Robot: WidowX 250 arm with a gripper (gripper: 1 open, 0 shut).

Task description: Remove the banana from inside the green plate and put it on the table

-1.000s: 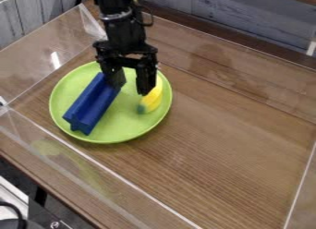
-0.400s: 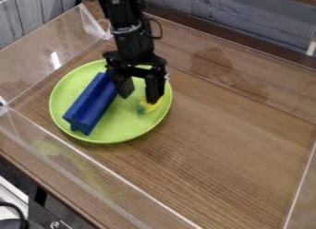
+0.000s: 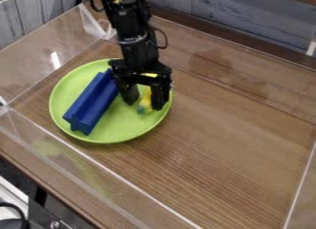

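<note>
The banana (image 3: 147, 102) lies inside the green plate (image 3: 74, 91), on its right side beside a blue ridged block (image 3: 89, 101). The pincer (image 3: 143, 95) stands wide, fingers straddling it, nothing gripped. Grasping, lifting and setting it on the desk (image 3: 223, 150) all remain.

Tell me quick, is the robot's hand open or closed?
Gripper: open, fingers straddling the banana on the green plate, not gripping it yet.
</note>
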